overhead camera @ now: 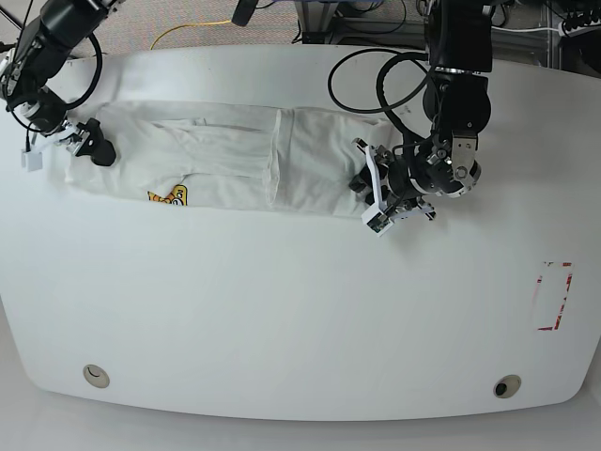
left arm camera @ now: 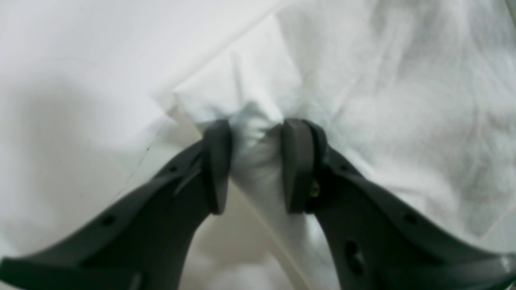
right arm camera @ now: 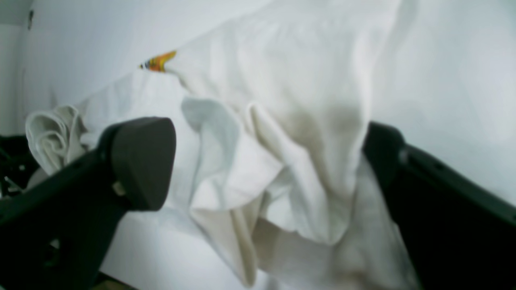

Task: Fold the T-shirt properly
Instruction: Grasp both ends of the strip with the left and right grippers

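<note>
- On the white table point(overhead camera: 282, 310), toward its far side, the T-shirt point(overhead camera: 225, 160) lies as a long band, already folded lengthwise, with a scrap of the orange print point(overhead camera: 167, 196) peeking out at its near edge.
- At the band's end on the right of the base view, our left gripper point(left arm camera: 256, 129) pinches a bunched corner of the cloth; the left wrist view shows fabric gathered tight between the two dark pads point(left arm camera: 297, 161).
- At the opposite end, our right gripper point(right arm camera: 266, 141) stands spread wide, its fingers point(right arm camera: 141, 161) either side of a loose, rumpled fold of the shirt; nothing is clamped there yet, as far as we can tell.
- We judge the step in hand to be securing both ends before carrying one across the other.
- To do it well, we should close the right gripper on the full thickness of the end, not just the top layer, since the wrist view shows several loose plies.
- We should take the cloth near the corner, as on the left side, so the edge hangs straight.
- Once both ends are held, we would lift evenly and keep light tension, so the lengthwise fold does not open.
- The rolled bit point(right arm camera: 52, 135) of fabric beside the left finger could get trapped; we should smooth it or avoid it.
</note>
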`<act>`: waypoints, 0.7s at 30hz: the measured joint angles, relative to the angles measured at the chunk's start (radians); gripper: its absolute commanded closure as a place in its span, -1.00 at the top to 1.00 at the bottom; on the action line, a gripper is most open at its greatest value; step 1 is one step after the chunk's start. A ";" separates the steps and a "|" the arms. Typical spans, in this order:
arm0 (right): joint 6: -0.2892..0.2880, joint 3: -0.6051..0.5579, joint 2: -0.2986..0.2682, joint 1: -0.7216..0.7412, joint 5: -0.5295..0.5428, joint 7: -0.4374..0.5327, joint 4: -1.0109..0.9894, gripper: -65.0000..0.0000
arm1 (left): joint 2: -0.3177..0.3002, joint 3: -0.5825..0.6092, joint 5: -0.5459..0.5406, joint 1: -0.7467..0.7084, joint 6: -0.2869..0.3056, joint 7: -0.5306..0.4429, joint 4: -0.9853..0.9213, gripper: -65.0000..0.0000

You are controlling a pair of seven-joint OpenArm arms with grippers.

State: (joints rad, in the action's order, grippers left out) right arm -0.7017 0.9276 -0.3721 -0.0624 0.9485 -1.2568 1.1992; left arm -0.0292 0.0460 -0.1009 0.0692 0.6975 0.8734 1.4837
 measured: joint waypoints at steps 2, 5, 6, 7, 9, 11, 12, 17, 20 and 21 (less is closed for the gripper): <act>0.000 0.000 0.029 -0.013 -0.003 -0.021 0.053 0.98 | -0.001 0.000 0.000 0.000 0.000 0.000 0.000 -0.40; 0.002 -0.005 0.050 -0.016 -0.028 -0.054 0.106 0.90 | -0.003 0.000 0.000 0.000 0.000 0.000 0.000 -0.40; 0.002 -0.006 0.054 -0.016 -0.028 -0.059 0.112 0.77 | -0.003 0.000 -0.001 0.000 0.000 0.000 0.000 -0.40; 0.002 -0.007 0.057 -0.015 -0.029 -0.060 0.115 0.57 | -0.003 0.000 0.000 0.000 0.000 0.000 0.000 -0.40; 0.003 -0.020 0.059 -0.013 -0.057 -0.054 0.116 0.19 | -0.003 0.001 0.000 0.000 0.000 0.000 0.000 -0.40; 0.005 -0.036 0.059 -0.012 -0.087 -0.050 0.116 -0.18 | -0.004 0.003 0.000 0.000 0.000 0.000 0.000 -0.40; 0.005 -0.054 0.059 -0.013 -0.092 -0.044 0.116 -0.37 | -0.005 0.003 0.000 0.000 0.000 0.000 0.000 -0.40; 0.007 -0.146 0.043 -0.011 -0.088 0.009 0.116 -1.00 | -0.004 0.004 0.000 0.000 0.000 0.000 0.000 -0.40; 0.009 -0.171 0.028 -0.005 -0.088 0.016 0.120 -1.00 | -0.004 0.004 0.000 0.000 0.000 0.000 0.000 -0.40; 0.009 -0.170 0.028 -0.006 -0.088 0.016 0.131 -1.00 | -0.004 0.003 0.000 0.000 0.000 0.000 0.000 -0.40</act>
State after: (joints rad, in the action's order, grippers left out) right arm -0.6926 0.7574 -0.3443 -0.0681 0.8604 -1.2407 1.3304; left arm -0.0334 0.0494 -0.1009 0.0696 0.6971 0.8738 1.4837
